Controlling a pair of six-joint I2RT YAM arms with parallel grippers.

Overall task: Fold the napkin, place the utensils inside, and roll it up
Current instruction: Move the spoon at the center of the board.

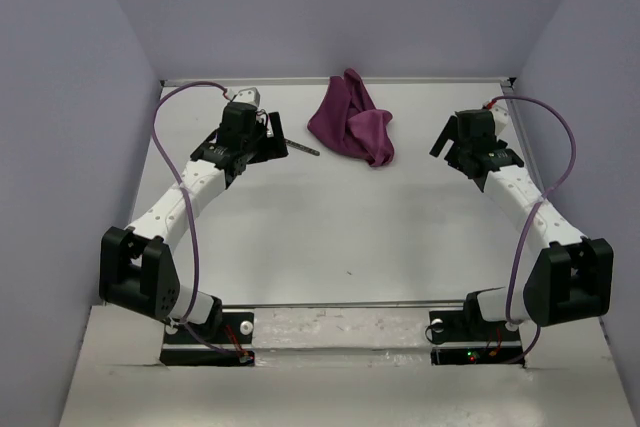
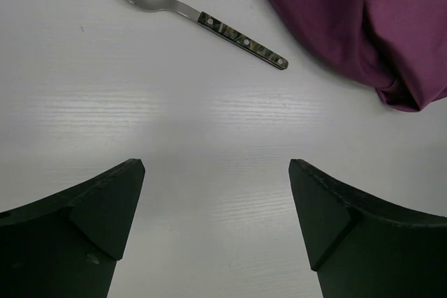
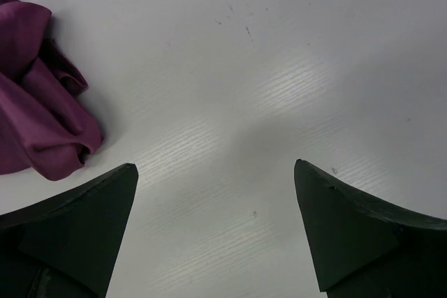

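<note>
In the top view, the slim grey metal spoon with a dark patterned handle (image 1: 306, 150) shows most of its handle. The rest is hidden beneath the left gripper (image 1: 272, 137). The crumpled plum-purple cloth napkin (image 2: 363, 26) is cut by the top and right edges of the left wrist view, and by the left edge of the right wrist view. The fingers of the right gripper (image 3: 215, 165) run off the bottom edge of its own view, as do the left's.

crumpled napkin (image 1: 350, 122), utensil (image 1: 306, 150) just beside
</note>
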